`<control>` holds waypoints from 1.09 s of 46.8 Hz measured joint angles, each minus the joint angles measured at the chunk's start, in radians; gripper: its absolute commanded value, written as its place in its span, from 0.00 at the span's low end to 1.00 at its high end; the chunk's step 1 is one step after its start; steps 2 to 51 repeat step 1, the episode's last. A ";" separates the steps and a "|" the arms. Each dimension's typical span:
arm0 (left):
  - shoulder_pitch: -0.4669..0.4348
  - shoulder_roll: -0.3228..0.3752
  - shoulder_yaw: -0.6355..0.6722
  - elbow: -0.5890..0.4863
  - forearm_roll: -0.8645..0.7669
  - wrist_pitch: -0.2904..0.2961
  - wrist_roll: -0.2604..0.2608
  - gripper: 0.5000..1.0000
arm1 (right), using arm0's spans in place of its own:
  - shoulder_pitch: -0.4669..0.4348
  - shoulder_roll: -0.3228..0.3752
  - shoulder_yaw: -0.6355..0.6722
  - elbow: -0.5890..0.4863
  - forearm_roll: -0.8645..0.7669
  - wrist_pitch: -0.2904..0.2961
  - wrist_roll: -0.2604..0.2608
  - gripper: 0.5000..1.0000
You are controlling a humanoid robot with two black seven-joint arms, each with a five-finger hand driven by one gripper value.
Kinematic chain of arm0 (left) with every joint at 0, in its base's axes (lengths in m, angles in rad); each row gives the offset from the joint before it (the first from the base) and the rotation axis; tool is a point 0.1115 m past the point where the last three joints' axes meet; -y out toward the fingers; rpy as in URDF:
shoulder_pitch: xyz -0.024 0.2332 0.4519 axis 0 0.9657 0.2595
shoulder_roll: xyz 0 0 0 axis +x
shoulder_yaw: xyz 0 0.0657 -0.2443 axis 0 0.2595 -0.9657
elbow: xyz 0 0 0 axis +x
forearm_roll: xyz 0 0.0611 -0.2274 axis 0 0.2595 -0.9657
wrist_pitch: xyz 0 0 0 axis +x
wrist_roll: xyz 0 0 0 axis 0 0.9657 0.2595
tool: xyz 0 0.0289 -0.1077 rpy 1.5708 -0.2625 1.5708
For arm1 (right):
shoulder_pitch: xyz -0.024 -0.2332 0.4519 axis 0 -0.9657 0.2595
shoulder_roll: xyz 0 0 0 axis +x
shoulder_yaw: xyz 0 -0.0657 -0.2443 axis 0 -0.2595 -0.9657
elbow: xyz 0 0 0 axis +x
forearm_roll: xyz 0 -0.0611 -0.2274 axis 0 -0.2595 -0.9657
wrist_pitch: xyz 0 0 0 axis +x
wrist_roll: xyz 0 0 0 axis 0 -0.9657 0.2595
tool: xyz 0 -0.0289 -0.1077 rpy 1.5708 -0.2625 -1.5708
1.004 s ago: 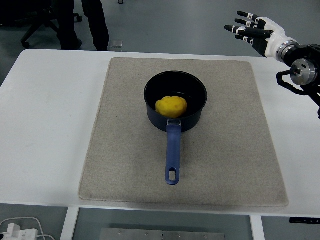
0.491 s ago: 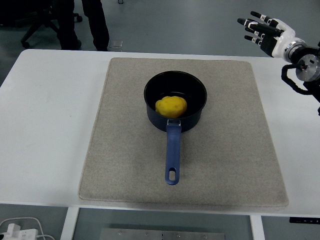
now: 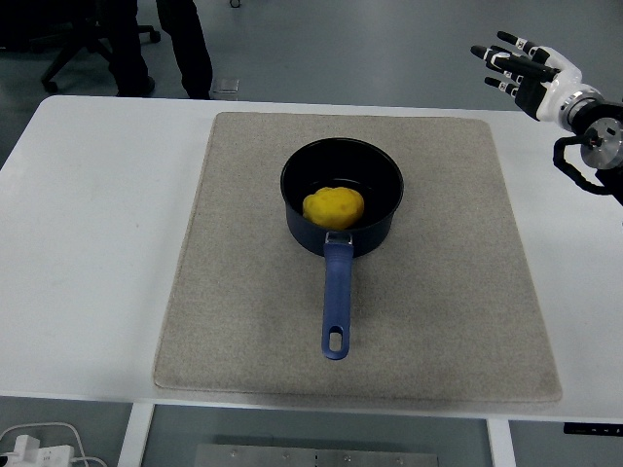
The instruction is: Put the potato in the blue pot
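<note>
A yellow potato (image 3: 333, 207) lies inside the blue pot (image 3: 375, 229), toward its near-left side. The pot stands in the middle of a grey mat (image 3: 243, 292), its blue handle (image 3: 337, 302) pointing at the table's near edge. My right hand (image 3: 516, 70) hovers high at the far right, past the mat's back corner and well away from the pot. Its fingers are spread and hold nothing. The left arm does not show.
The white table (image 3: 88, 224) carries the mat. A person's legs (image 3: 185, 44) and an office chair (image 3: 83, 39) stand beyond the far edge at the top left. A white power strip with a cable (image 3: 34, 449) lies below the near edge, bottom left.
My right hand has drawn back to the right and slightly away from the table's middle, staying open. The potato and the pot have not moved.
</note>
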 measured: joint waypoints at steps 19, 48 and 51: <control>0.000 0.000 0.000 0.000 0.000 0.000 0.000 0.99 | 0.000 -0.001 0.000 0.000 0.000 0.000 0.000 0.86; 0.000 0.000 0.000 0.000 0.000 0.000 0.000 0.99 | 0.000 -0.001 0.000 0.000 0.000 0.000 0.000 0.86; 0.000 0.000 0.000 0.000 0.000 0.000 0.000 0.99 | 0.000 -0.001 0.000 0.000 0.000 0.000 0.000 0.86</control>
